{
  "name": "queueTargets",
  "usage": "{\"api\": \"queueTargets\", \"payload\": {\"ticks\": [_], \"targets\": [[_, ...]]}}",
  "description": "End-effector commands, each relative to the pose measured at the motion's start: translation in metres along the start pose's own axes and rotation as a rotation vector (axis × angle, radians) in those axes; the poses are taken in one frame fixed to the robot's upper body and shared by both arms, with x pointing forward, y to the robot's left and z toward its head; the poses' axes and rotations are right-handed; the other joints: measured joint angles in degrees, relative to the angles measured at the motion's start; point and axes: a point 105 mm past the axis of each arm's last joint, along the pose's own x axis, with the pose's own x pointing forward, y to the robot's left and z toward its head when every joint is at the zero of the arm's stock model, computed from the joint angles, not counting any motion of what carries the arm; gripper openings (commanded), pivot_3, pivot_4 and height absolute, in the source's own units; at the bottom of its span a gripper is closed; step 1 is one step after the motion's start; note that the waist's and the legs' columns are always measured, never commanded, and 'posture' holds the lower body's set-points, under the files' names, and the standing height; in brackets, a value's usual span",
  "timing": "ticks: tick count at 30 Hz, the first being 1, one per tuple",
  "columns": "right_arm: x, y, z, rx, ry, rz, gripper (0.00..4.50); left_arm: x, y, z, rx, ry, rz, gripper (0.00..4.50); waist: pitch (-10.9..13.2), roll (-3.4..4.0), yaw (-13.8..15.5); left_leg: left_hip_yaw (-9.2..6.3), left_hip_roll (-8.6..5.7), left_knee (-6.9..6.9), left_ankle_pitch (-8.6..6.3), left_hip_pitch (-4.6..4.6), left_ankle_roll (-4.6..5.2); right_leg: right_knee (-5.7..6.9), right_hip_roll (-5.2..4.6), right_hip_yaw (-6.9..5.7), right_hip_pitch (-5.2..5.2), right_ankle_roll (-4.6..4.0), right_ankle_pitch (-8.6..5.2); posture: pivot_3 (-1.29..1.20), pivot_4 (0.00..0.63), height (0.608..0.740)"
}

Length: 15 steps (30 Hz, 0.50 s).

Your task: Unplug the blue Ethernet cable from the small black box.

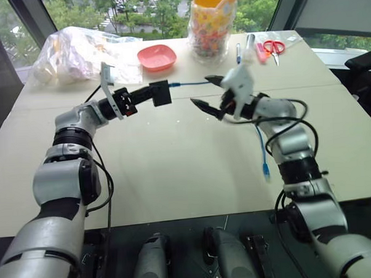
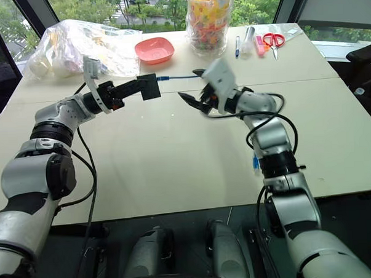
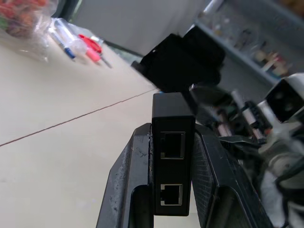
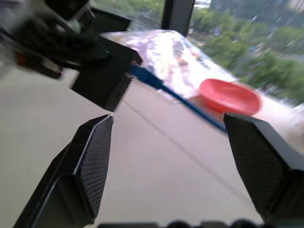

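Observation:
The small black box point(image 1: 164, 92) hangs above the table with my left gripper point(image 1: 154, 95) shut on it. In the left wrist view the box point(image 3: 172, 156) sits between the two fingers and shows two empty ports. The blue Ethernet cable point(image 1: 189, 84) runs level from the box's far side towards my right gripper point(image 1: 207, 94). That gripper stands open just right of the box, and the cable passes by its upper finger. In the right wrist view the cable point(image 4: 152, 83) still meets the box point(image 4: 104, 78). The cable's other end point(image 1: 266, 170) lies on the table beside my right arm.
At the back of the table point(image 1: 175, 176) are a red bowl point(image 1: 156, 57), a crumpled plastic bag point(image 1: 77, 54) and a jar of colourful sweets point(image 1: 212, 24). Pens point(image 1: 250, 47) and red scissors point(image 1: 272, 46) lie at the back right.

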Motion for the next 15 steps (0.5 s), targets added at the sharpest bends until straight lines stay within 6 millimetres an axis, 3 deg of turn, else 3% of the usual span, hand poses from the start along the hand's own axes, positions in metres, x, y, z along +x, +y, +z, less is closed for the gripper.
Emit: {"api": "queueTargets", "payload": {"ticks": [1, 7, 15], "targets": [[-0.002, 0.022, 0.019, 0.264, -0.124, 0.045, 3.8, 0.001, -0.03, 0.026, -0.039, -0.104, -0.175, 0.46, 0.0, 0.0, -0.1, -0.01, 0.01, 0.0, 0.0, 0.04, 0.0, 0.02, 0.0, 0.0, 0.0, 0.0, -0.01, 0.0, 0.15, 0.74], [0.007, 0.034, 0.022, 0.47, -0.244, 0.001, 3.8, 0.009, -0.047, 0.003, -0.098, -0.013, -0.269, 0.46, 0.0, 0.04, 0.1, -0.18, 0.07, 0.01, 0.01, 0.18, -0.01, 0.05, 0.03, -0.03, 0.1, 0.05, -0.05, 0.0, 0.15, 0.74], [0.02, 0.041, 0.028, 0.473, -0.265, -0.01, 3.8, 0.016, -0.051, -0.014, -0.126, 0.021, -0.276, 0.46, 0.0, 0.03, 0.2, -0.17, -0.01, 0.04, 0.01, 0.07, -0.01, 0.0, 0.0, -0.02, 0.08, 0.06, -0.05, 0.0, 0.15, 0.74]]}}
